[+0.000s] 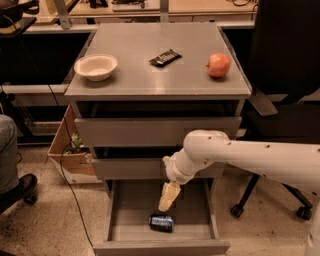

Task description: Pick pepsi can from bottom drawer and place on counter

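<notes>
Counter (pixel 150 82): flat grey top of the cabinet. Three items lie directly on it, all well apart. White bowl (pixel 96 66) sits upright near the left edge. Black snack bar (pixel 165 58) lies flat at centre-rear, angled. Red apple (pixel 218 65) is near the right edge. Gripper (pixel 166 200) is well below the counter, pointing down over the open bottom drawer (pixel 132 210).

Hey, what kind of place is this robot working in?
Probably an office or lab workspace: a black office chair on casters, wooden desks behind, and a grey drawer cabinet. The tool hangs over the open bottom drawer, just above the pepsi can.
</notes>
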You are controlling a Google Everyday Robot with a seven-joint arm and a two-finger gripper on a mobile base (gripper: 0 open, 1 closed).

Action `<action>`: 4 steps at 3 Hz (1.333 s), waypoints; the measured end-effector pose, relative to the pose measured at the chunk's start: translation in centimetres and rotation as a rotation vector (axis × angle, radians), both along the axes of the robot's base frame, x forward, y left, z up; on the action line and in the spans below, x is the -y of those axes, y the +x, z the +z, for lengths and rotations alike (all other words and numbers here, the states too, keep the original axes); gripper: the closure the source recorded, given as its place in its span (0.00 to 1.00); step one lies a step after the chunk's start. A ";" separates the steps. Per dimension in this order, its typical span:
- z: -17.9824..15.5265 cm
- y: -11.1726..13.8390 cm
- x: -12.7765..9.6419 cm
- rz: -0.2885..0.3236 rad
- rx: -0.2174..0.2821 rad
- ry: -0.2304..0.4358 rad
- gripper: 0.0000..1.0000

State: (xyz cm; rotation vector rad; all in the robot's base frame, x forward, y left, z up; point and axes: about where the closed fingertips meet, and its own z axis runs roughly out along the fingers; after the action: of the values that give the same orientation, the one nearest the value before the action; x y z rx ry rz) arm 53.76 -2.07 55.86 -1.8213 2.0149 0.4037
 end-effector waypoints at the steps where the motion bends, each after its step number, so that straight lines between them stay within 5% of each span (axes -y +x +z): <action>1: -4.9 0.5 -1.0 0.012 -0.016 0.020 0.00; 3: -14.5 0.5 -4.2 0.048 -0.073 0.113 0.00; 4: -14.5 0.5 -4.2 0.048 -0.073 0.113 0.00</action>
State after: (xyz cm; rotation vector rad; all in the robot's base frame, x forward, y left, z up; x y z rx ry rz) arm 54.26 2.18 41.39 -1.8131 1.9563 0.5938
